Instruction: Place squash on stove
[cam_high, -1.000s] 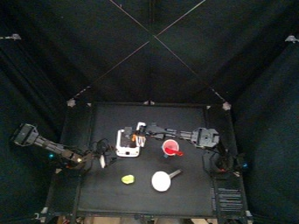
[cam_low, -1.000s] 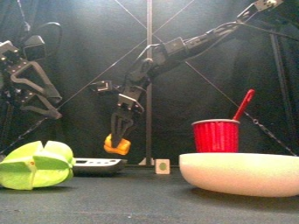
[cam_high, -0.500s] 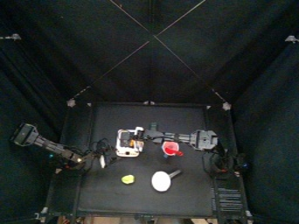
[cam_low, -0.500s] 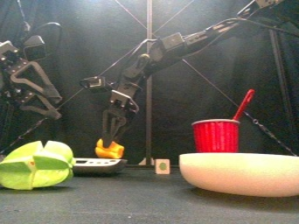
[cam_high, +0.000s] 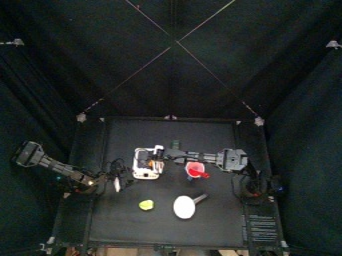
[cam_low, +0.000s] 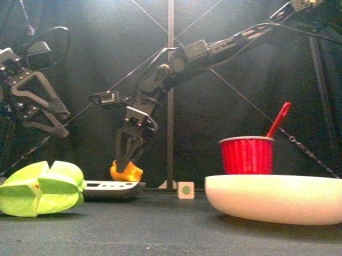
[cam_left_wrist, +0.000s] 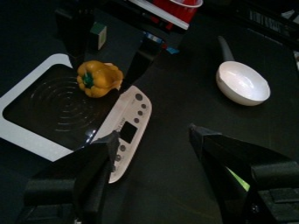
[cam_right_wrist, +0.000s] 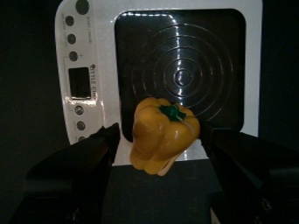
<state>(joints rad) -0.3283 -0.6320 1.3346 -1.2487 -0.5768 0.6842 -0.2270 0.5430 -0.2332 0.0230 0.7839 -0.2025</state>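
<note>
The small yellow-orange squash (cam_right_wrist: 163, 133) lies on the dark ringed top of the white stove (cam_right_wrist: 93, 61), free of any grip. In the front view the squash (cam_low: 127, 171) rests on the stove (cam_low: 114, 189), and my right gripper (cam_low: 131, 140) hangs just above it, open, its fingers (cam_right_wrist: 79, 163) standing apart on either side. From above, the right arm reaches across from the right to the stove (cam_high: 144, 163). My left gripper (cam_left_wrist: 158, 175) is open and holds nothing, looking at the squash (cam_left_wrist: 100, 79) from the table's left side.
A red cup (cam_low: 246, 155) with a red stick in it stands right of the stove. A white round pan (cam_low: 274, 197) sits front right, and a yellow-green lump (cam_low: 40, 188) front left. The left arm (cam_high: 54, 170) rests at the left edge.
The right gripper lowered the squash onto the stove, opened and let it go. The left arm has not moved.
</note>
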